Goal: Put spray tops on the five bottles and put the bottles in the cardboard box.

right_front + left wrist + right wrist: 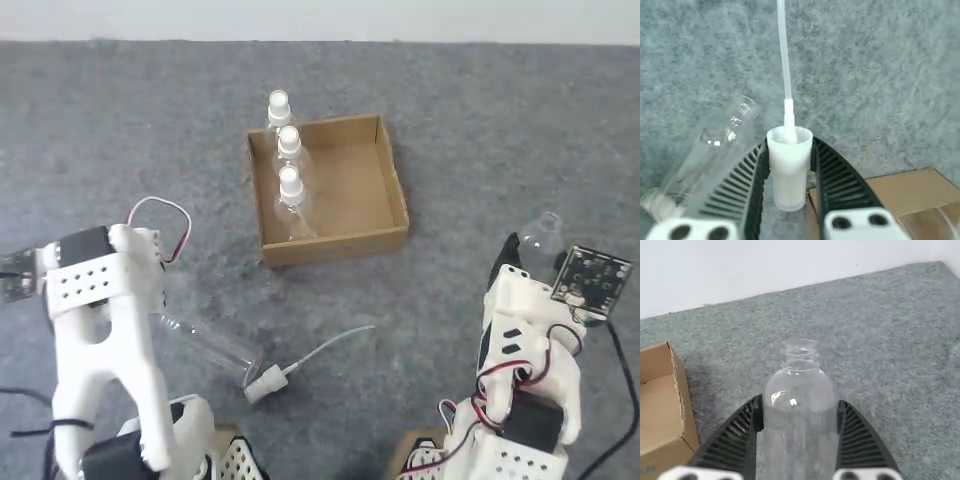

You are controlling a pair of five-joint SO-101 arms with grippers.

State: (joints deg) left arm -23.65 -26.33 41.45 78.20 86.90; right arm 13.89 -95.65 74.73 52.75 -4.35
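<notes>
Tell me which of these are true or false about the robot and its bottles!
1. The right gripper holds an open bottle with no top. True.
2. The left gripper holds a bottle. False: it holds a spray top.
3. A lying bottle is on the carpet. True.
4. The box is blue. False: it is brown cardboard.

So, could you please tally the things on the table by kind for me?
Bottle with spray top: 3
Bottle without top: 2
Loose spray top: 2
Cardboard box: 1
Total: 8
</notes>
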